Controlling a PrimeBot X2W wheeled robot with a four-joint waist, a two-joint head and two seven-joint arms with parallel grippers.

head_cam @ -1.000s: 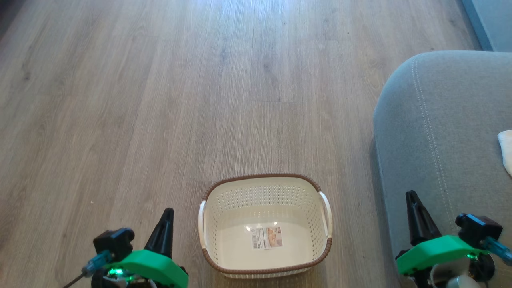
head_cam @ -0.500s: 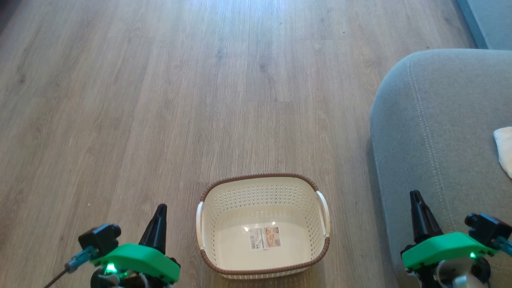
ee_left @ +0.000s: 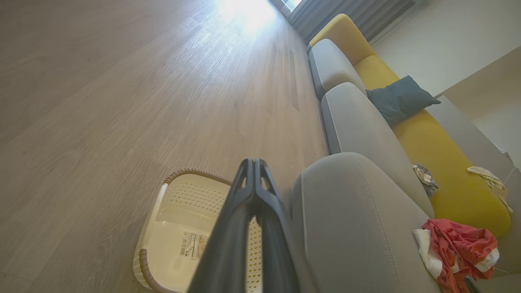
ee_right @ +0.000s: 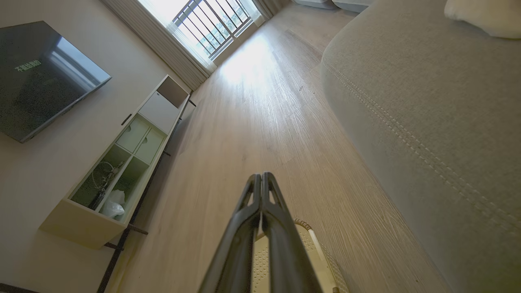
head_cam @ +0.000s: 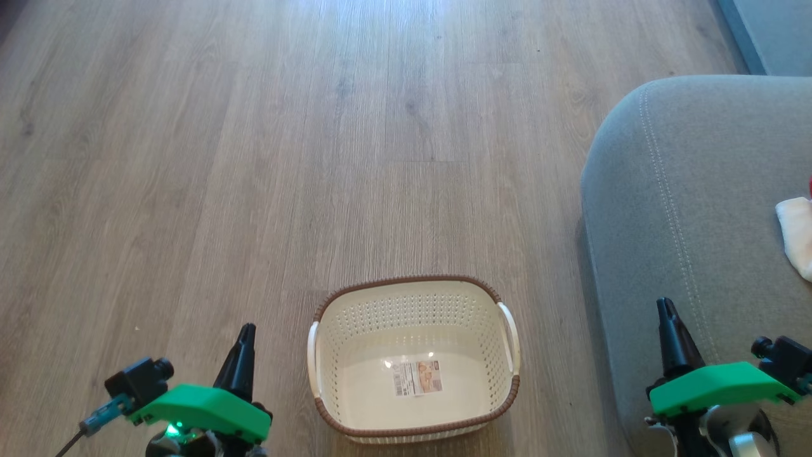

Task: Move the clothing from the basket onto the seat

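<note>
Moved: left gripper (head_cam: 247,330), right gripper (head_cam: 663,304) nearer, wider apart.
Jaws: both together.
Clothing (ee_left: 462,244): on seat (ee_left: 358,219), right of basket (head_cam: 406,279).

Wooden floor (head_cam: 317,158); dark television (ee_right: 36,77); pale open cabinet (ee_right: 122,162); blue-grey cushion (ee_left: 401,99)

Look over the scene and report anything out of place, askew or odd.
Nothing is damaged or spilled. The basket stands upright on the floor, holding just its paper label. The clothing lies in a crumpled red and white heap on the seat, untidy but not odd.
</note>
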